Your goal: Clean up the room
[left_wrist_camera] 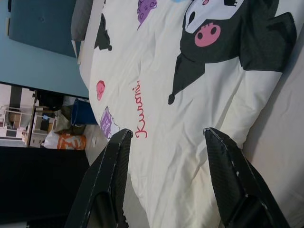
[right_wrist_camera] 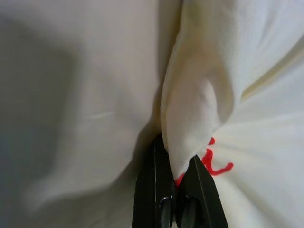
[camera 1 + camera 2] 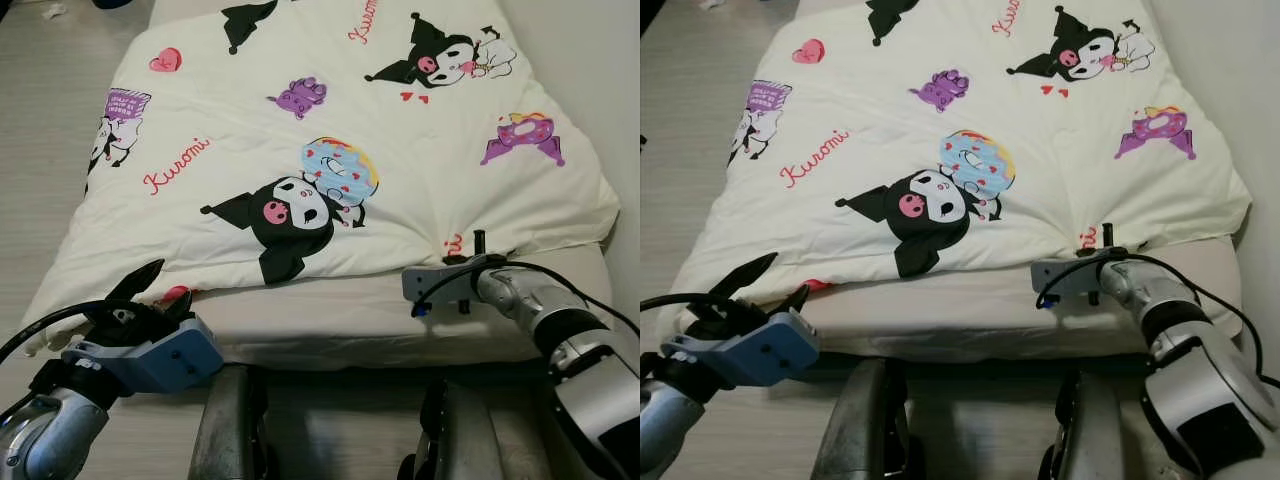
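Our right tool (image 3: 478,240) pinches the cream cartoon-printed quilt (image 3: 330,150) by its soft, limp hem. Our left tool (image 3: 150,290) gapes wide near the other corner; we judge gripping there best.

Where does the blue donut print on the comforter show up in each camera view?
Left eye: blue donut print at centre, above the black character's head.
Right eye: same, centre.
Left wrist: a sliver at the top edge.
Right wrist: not in it.
Shared landmark: red "Kuromi" script, also.

A bed with a printed duvet

The mattress (image 3: 330,325) stands on a pale wooden floor (image 3: 40,130). A cream cartoon-printed duvet (image 3: 330,120) lies spread directly on it.
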Robot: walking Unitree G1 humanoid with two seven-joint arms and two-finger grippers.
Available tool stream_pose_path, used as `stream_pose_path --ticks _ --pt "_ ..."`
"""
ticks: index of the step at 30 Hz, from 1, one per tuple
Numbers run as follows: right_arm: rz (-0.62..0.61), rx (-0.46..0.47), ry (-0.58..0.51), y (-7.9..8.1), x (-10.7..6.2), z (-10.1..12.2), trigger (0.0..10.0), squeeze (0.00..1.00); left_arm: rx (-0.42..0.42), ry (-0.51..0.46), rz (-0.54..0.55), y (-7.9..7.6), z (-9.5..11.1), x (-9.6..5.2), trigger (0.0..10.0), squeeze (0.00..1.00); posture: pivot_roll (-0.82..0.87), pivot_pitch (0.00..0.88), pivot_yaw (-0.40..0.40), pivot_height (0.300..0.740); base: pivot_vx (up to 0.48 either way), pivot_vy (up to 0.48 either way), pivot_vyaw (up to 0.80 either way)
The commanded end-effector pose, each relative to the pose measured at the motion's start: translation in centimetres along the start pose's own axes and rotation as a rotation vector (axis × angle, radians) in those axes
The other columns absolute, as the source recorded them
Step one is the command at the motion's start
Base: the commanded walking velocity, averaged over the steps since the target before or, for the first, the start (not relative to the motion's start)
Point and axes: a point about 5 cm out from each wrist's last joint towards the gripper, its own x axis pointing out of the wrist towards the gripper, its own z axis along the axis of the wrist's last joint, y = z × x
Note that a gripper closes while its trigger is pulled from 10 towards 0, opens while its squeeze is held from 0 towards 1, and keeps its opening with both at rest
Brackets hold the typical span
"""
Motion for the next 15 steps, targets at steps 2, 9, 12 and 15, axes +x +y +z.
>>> stream_pose_path --ticks 2,9,12,15 --pt "0.389 0.029 -0.059 6.8 0.1 -0.1 0.0 0.00 -0.003 0.020 -0.025 -0.7 -0.4 -0.3 10.0 0.00 0.31 0.481 0.062 0.522 0.000 0.000 0.00" --pt "0.488 0.065 -0.128 6.7 -0.4 0.1 0.0 0.00 -0.003 0.018 -0.023 -0.7 -0.4 -0.3 10.0 0.00 0.31 0.480 0.062 0.522 0.000 0.000 0.00" --pt "0.613 0.090 -0.171 6.9 -1.0 0.1 0.0 0.00 -0.003 0.014 -0.020 -0.8 -0.3 -0.1 10.0 0.00 0.30 0.475 0.056 0.522 0.000 0.000 0.00" --pt "0.652 0.094 -0.175 7.0 -1.2 -0.1 0.0 0.00 -0.003 0.013 -0.021 -0.9 -0.3 -0.1 10.0 0.00 0.30 0.475 0.053 0.522 0.000 0.000 0.00"
